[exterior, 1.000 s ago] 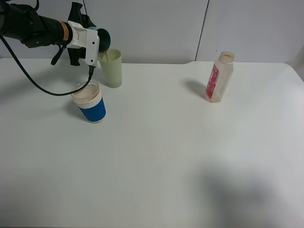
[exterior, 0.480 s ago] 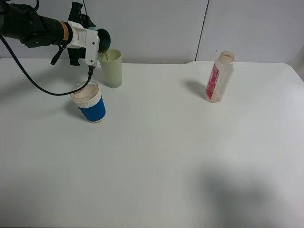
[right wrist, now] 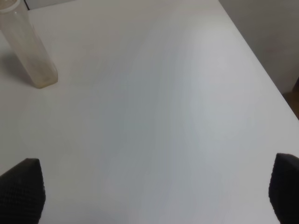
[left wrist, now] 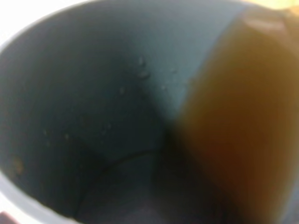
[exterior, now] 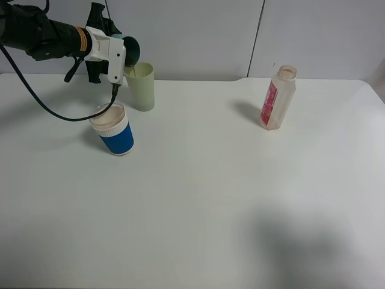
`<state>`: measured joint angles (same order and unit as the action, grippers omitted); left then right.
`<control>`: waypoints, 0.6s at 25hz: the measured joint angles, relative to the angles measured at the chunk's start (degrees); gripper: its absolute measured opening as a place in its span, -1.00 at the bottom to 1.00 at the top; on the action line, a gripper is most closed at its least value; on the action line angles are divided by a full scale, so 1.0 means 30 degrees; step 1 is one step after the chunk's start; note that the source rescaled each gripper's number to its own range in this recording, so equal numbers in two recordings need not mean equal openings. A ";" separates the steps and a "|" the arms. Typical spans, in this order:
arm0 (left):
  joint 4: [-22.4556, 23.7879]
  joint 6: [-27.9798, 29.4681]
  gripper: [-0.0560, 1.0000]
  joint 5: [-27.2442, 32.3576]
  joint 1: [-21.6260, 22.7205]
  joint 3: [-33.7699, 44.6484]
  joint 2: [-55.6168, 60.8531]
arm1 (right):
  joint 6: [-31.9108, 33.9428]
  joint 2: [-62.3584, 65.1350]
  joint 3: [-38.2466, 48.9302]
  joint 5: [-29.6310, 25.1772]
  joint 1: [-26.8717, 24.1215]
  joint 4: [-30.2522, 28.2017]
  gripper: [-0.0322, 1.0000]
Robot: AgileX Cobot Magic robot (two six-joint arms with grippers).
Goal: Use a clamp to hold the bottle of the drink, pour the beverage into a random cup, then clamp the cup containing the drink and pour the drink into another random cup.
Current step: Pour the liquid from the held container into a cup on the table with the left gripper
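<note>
My left gripper (exterior: 122,57) is shut on the teal cup (exterior: 133,50), which it holds tipped on its side above the pale yellow-green tumbler (exterior: 142,88) at the back left of the table. The left wrist view looks straight into the teal cup (left wrist: 93,107), where brown beverage (left wrist: 243,121) lies pooled along one wall towards the rim. The bottle (exterior: 278,97) with the pink label stands upright at the back right, also seen as the bottle (right wrist: 29,51) in the right wrist view. My right gripper (right wrist: 154,191) is open over bare table; it is out of the exterior view.
A blue cup with a white rim (exterior: 113,129) stands in front of the pale tumbler, just below the left arm's cable. The white table (exterior: 198,198) runs to a wall at the back. Its right edge (right wrist: 261,70) shows in the right wrist view.
</note>
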<state>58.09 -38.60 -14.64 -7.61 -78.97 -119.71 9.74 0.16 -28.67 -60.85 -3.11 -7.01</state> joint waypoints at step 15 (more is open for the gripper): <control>0.0000 -0.0195 -0.87 0.0000 0.0000 0.0000 0.0020 | 0.0000 0.0000 0.0000 0.0000 0.0000 0.0000 0.94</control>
<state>58.09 -39.19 -14.64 -7.61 -78.97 -119.65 9.74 0.16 -28.67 -60.85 -3.11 -7.01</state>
